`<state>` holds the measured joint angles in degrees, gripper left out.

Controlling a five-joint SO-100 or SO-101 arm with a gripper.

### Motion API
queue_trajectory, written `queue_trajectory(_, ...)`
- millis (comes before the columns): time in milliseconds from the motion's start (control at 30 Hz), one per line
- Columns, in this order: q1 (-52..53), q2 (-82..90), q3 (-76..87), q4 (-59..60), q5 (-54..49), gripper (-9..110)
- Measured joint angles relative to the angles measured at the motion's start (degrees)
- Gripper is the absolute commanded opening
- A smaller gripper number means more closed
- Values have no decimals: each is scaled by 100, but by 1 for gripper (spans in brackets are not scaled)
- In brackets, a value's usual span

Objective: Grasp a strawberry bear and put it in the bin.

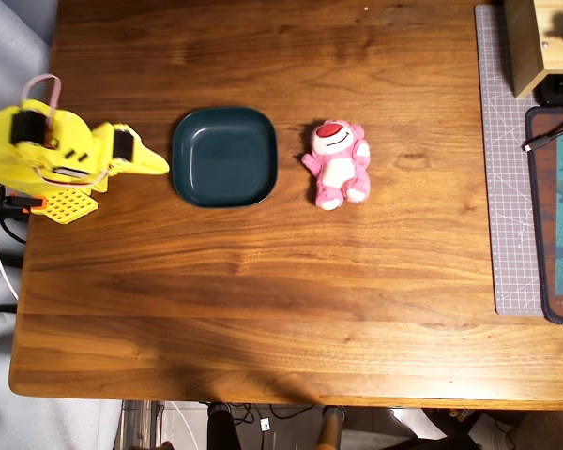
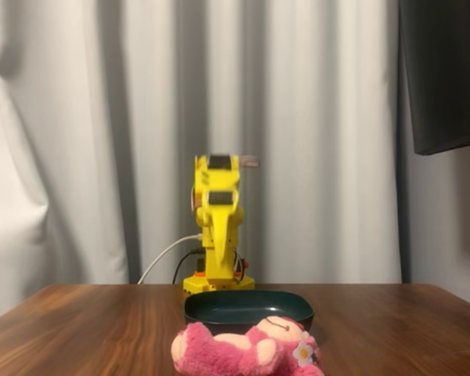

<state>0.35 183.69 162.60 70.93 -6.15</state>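
Observation:
The strawberry bear (image 1: 339, 162) is pink with a white belly and red nose. It lies on its back on the wooden table, just right of the bin in the overhead view. In the fixed view the bear (image 2: 247, 350) lies in front of the bin. The bin (image 1: 225, 156) is a dark teal rounded-square dish, empty; it also shows in the fixed view (image 2: 248, 308). My yellow gripper (image 1: 158, 166) is at the table's left edge, its tip just left of the bin, jaws together and empty. In the fixed view the gripper (image 2: 220, 254) points down behind the bin.
A grey cutting mat (image 1: 507, 159) and a dark mat (image 1: 555, 216) lie along the table's right edge. A light wooden box (image 1: 537, 42) stands at the far right corner. A white curtain (image 2: 102, 141) hangs behind the arm.

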Motion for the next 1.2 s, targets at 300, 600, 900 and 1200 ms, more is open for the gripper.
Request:
queue_trajectory(300,-9,-4184,-3410,255,0,14)
queue_trajectory(600,-9,-7453,-6416,870,149,24)
queue_trajectory(900,413,-9879,-8868,1863,396,35)
queue_trajectory(1200,510,-12428,-12261,2909,598,41)
